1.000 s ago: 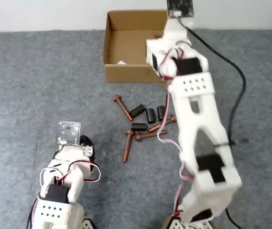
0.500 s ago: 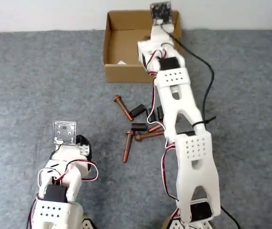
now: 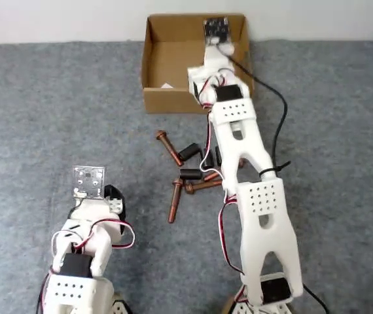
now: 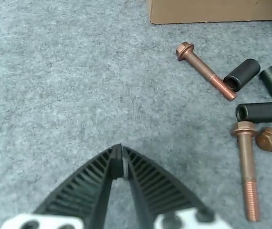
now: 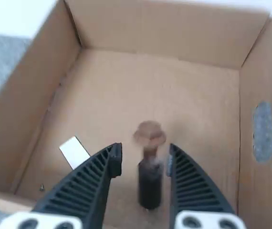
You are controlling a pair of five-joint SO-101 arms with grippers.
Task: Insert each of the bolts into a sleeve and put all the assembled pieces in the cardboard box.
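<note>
The cardboard box (image 3: 148,59) stands at the table's far side, and my right arm stretches over it. Inside it, in the right wrist view, an assembled bolt in a black sleeve (image 5: 149,167) shows blurred between the spread fingers of my right gripper (image 5: 144,146), which is open and not touching it. Loose copper bolts (image 3: 169,147) (image 3: 175,201) and black sleeves (image 3: 188,152) (image 3: 190,174) lie on the carpet in front of the box. My left gripper (image 4: 118,150) is shut on nothing, low over the carpet, left of the pile (image 4: 247,171).
Grey carpet (image 3: 55,118) covers the table. A small white label (image 5: 74,151) lies on the box floor. The right arm's black cable (image 3: 279,124) trails to its right. A white wall runs behind the box.
The right arm has swung left and lowered over the box, bringing its gripper above the box floor. The left arm has stayed put.
</note>
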